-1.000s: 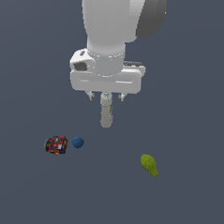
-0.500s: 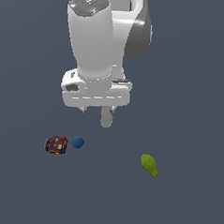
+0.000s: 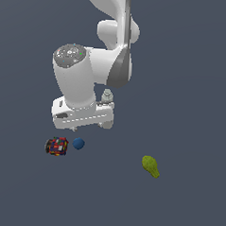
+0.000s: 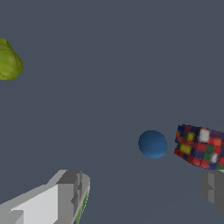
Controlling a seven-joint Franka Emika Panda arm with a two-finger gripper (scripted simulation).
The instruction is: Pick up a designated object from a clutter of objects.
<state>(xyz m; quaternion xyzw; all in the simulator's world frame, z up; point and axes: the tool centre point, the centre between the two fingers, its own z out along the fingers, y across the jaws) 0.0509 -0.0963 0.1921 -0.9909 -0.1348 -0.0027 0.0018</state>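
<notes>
The designated object, a small dark-blue ball (image 3: 78, 143), lies on the grey floor just to the exterior view's right of the multicoloured cube (image 3: 56, 146), with a narrow gap between them. My gripper (image 3: 89, 127) hangs above and slightly behind the ball, not touching it. In the wrist view the ball (image 4: 152, 144) sits beside the cube (image 4: 201, 146), a little ahead of the gap between my fingers (image 4: 70, 192). The gripper (image 4: 142, 192) is open and holds nothing.
A yellow-green pear-shaped thing (image 3: 150, 166) lies well off to the exterior view's right, also seen in the wrist view (image 4: 8, 63). A pale grey bottle (image 3: 107, 96) stands behind the hand, mostly hidden by it.
The arm has swung toward the exterior view's left and come lower, so the hand now hangs near the ball and covers most of the bottle. The objects have not moved.
</notes>
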